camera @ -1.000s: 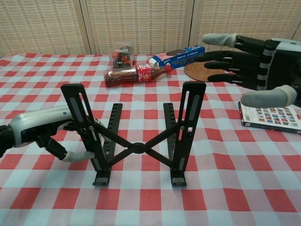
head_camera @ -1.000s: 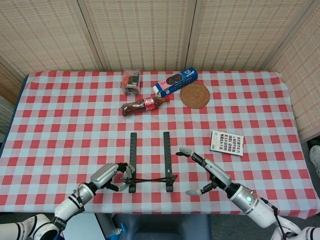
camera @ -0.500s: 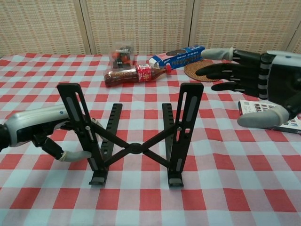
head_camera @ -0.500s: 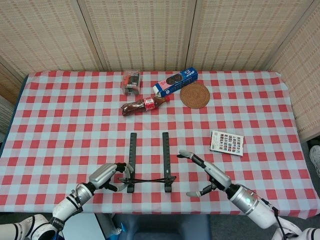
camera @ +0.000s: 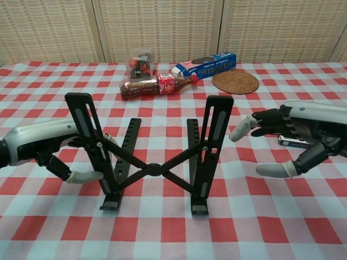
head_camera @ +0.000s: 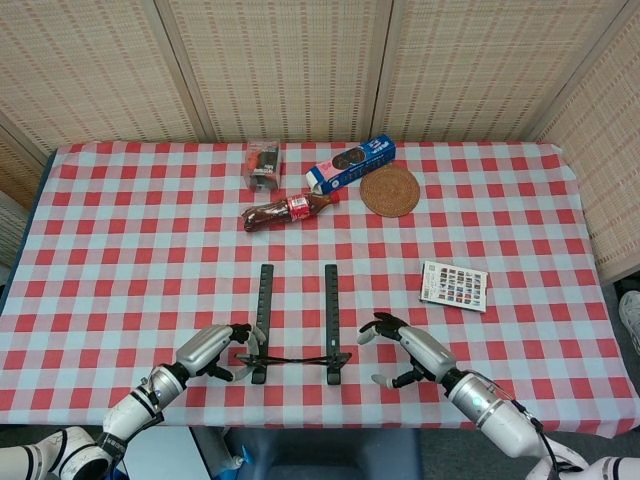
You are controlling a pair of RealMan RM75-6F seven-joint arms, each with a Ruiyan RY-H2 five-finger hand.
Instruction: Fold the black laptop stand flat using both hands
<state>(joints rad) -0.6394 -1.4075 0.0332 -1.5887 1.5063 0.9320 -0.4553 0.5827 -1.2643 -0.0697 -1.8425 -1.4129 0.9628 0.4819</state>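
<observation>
Chest view, left hand gripping upright black laptop stand, right hand spread, empty, near stand

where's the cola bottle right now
In the head view the cola bottle lies on its side at the far middle of the table, just in front of the blue biscuit box and left of the round woven coaster.
</observation>
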